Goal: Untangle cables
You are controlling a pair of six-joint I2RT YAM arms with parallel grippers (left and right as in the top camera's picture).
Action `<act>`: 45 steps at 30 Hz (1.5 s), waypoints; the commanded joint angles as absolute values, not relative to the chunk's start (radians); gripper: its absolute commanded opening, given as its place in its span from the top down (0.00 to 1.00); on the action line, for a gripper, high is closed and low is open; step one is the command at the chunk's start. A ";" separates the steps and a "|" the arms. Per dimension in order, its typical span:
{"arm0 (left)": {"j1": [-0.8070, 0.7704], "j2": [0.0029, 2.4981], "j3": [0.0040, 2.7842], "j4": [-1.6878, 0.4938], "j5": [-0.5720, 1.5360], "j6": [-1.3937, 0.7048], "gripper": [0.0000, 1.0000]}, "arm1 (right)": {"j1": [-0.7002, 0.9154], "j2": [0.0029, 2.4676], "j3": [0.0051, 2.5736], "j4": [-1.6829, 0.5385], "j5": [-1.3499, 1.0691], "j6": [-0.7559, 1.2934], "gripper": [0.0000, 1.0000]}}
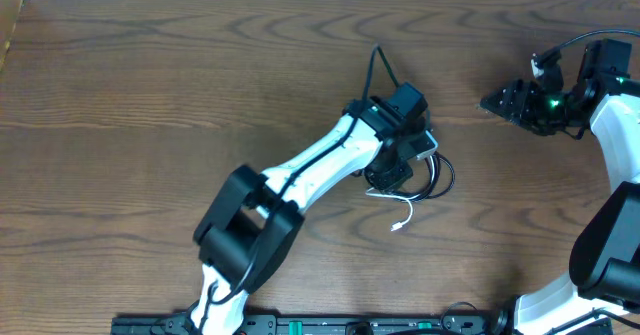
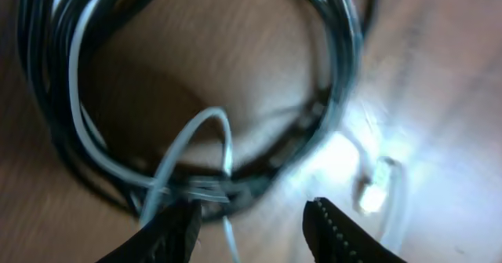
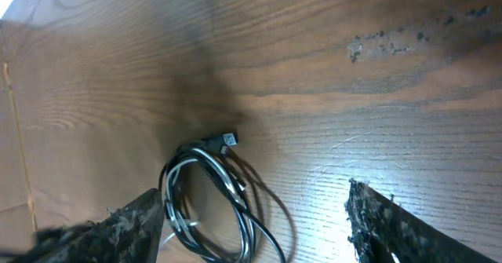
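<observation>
The black cable (image 1: 447, 175) and the white cable (image 1: 405, 215) lie coiled together on the wooden table, mostly hidden under my left gripper (image 1: 396, 171). In the left wrist view the black cable (image 2: 345, 59) loops round with the white cable (image 2: 82, 98) inside it. A white plug (image 2: 376, 184) lies to the right. My left gripper (image 2: 251, 220) is open, right at the coil, with a white strand between its fingers. My right gripper (image 1: 510, 103) is open and empty at the far right. In its wrist view (image 3: 255, 224) the coil (image 3: 208, 192) lies between the fingers, farther off.
The table (image 1: 150, 95) is dark wood with a pale strip along its back edge. A black plug (image 3: 227, 139) sticks out at the top of the coil. Scuff marks (image 3: 392, 39) show on the wood.
</observation>
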State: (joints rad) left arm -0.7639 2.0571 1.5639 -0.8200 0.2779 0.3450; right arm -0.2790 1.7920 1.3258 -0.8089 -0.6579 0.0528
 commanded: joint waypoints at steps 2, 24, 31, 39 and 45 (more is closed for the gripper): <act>-0.762 2.104 1.557 -0.780 0.195 0.360 0.53 | -0.273 1.777 1.336 -0.820 -0.661 0.054 0.28; -0.728 1.979 1.618 -0.844 0.303 0.358 0.56 | -0.210 1.777 1.335 -0.817 -0.618 0.051 0.26; -0.696 2.122 1.618 -0.877 0.434 0.359 0.55 | -0.195 1.777 1.335 -0.822 -0.607 0.051 0.25; -0.691 2.148 1.627 -0.870 0.434 0.361 0.93 | -0.194 1.777 1.335 -0.827 -0.608 0.051 0.25; -0.657 2.055 1.681 -0.870 0.433 0.276 0.93 | -0.167 1.777 1.335 -0.827 -0.608 0.051 0.24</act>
